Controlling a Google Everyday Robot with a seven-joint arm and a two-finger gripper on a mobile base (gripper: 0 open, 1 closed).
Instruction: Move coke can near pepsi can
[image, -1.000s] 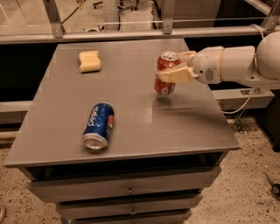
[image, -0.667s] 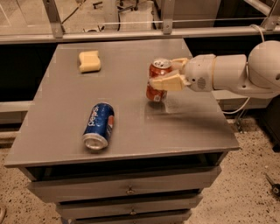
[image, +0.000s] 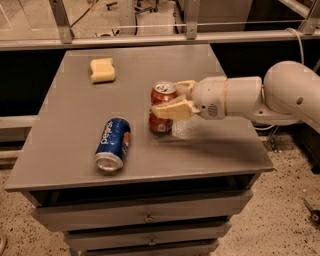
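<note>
Half coke can (image: 160, 124) hidden behind pincer (image: 168, 98) clamped around it.

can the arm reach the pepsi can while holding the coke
Probably yes: the gripper, shut on the coke can, sits close to the lying pepsi can, with only bare tabletop between them.

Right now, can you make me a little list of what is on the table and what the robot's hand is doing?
coke can: red, upright, near the middle of the table
pepsi can: blue, lying on its side, near the front edge, left of the coke can, not touching it
gripper: reaching in from the right, closed around the coke can
sponge: yellow, at the back left
table: grey top, drawers underneath
</note>
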